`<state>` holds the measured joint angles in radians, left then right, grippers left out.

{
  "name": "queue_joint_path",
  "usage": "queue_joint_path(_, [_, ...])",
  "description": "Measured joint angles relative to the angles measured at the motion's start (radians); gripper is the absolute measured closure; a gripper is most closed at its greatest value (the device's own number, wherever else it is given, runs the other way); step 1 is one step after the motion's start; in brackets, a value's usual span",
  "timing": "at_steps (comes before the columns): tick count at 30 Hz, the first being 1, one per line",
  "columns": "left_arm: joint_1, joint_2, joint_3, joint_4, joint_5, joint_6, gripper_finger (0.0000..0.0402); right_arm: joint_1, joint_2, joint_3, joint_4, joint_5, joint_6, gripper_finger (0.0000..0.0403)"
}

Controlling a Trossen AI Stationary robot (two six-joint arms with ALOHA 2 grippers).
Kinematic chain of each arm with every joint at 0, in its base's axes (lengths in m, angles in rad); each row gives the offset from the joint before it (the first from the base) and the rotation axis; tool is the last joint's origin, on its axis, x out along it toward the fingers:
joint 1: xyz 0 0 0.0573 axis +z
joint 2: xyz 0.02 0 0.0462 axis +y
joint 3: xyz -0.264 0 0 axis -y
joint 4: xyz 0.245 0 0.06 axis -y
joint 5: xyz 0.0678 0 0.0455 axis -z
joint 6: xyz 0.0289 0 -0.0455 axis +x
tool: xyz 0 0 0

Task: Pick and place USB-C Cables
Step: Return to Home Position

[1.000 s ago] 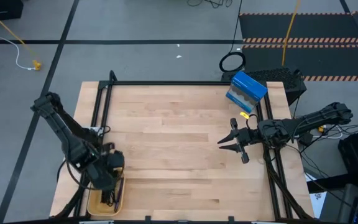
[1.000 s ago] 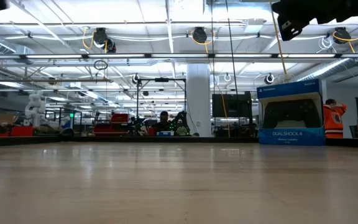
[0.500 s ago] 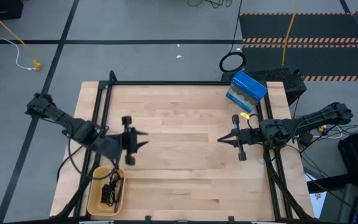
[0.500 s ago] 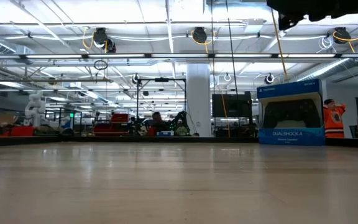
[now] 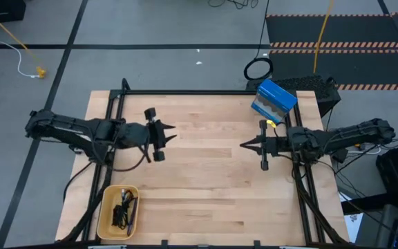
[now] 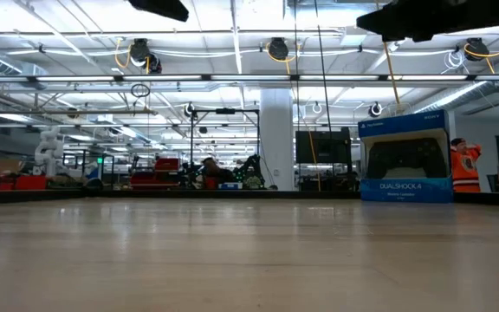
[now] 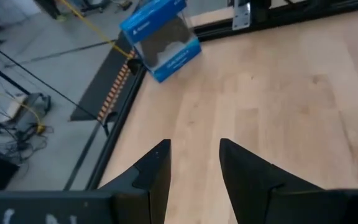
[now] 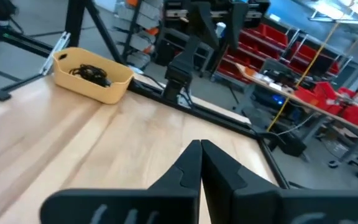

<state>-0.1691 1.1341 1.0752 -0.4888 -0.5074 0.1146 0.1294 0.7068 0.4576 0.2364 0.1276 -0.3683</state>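
Observation:
Black USB-C cables (image 5: 124, 207) lie bundled in a yellow tray (image 5: 106, 220) at the table's near left corner. They also show in the right wrist view (image 8: 89, 71). I see no purple cable. My left gripper (image 5: 173, 133) is open and empty, held above the table's left half with its fingers pointing toward the right edge. In its wrist view (image 7: 194, 155) only bare wood shows between the fingers. My right gripper (image 5: 242, 145) is shut and empty, above the table's right half, pointing toward the left edge. It also shows in its own wrist view (image 8: 201, 147).
A blue DualShock box (image 5: 275, 102) stands at the far right corner and shows in the low view (image 6: 404, 157). A large black cable ring (image 5: 258, 69) lies on the floor beyond the far edge. Bare wood (image 5: 206, 180) lies between the grippers.
My left gripper has gone from over the yellow tray toward the far edge and the table's middle, and has swung round until its fingers point toward the right edge. The cables stay in the tray. My right gripper has shifted slightly toward the far edge.

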Motion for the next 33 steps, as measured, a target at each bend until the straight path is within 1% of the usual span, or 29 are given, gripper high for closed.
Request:
queue_joint_path(3, [0.027, 0.009, -0.016, 0.024, 0.023, 0.006, 0.0267, -0.034, 0.000, 0.000, -0.010, -0.061, 0.000, 0.0403])
queue_joint_path(5, [0.042, 0.004, -0.057, 0.115, 0.028, 0.023, 0.0279, -0.050, 0.000, 0.000, -0.010, -0.080, 0.000, 0.0403])
queue_joint_path(7, [0.054, -0.013, -0.125, 0.224, 0.042, 0.044, 0.0298, -0.060, 0.000, 0.000, -0.012, -0.080, 0.000, 0.0403])
queue_joint_path(11, [0.090, -0.062, -0.238, 0.411, 0.182, 0.141, 0.0339, -0.067, 0.000, 0.000, -0.027, -0.080, 0.012, 0.0403])
queue_joint_path(16, [0.147, -0.137, -0.326, 0.460, 0.348, 0.156, 0.0389, -0.067, 0.000, 0.000, -0.043, -0.080, 0.031, 0.0403])
queue_joint_path(19, [0.171, -0.191, -0.379, 0.496, 0.410, 0.153, 0.0395, -0.067, 0.000, -0.001, -0.047, -0.080, 0.056, 0.0403])
queue_joint_path(23, [0.193, -0.261, -0.450, 0.523, 0.410, 0.123, 0.0387, -0.067, 0.000, -0.032, -0.024, -0.080, 0.077, 0.0403])
queue_joint_path(28, [0.196, -0.341, -0.534, 0.549, 0.412, 0.112, 0.0398, -0.067, 0.000, -0.075, -0.001, -0.080, 0.121, 0.0403])
queue_joint_path(33, [0.208, -0.421, -0.616, 0.555, 0.405, 0.104, 0.0387, -0.067, 0.000, -0.150, 0.130, -0.079, 0.122, 0.0403])
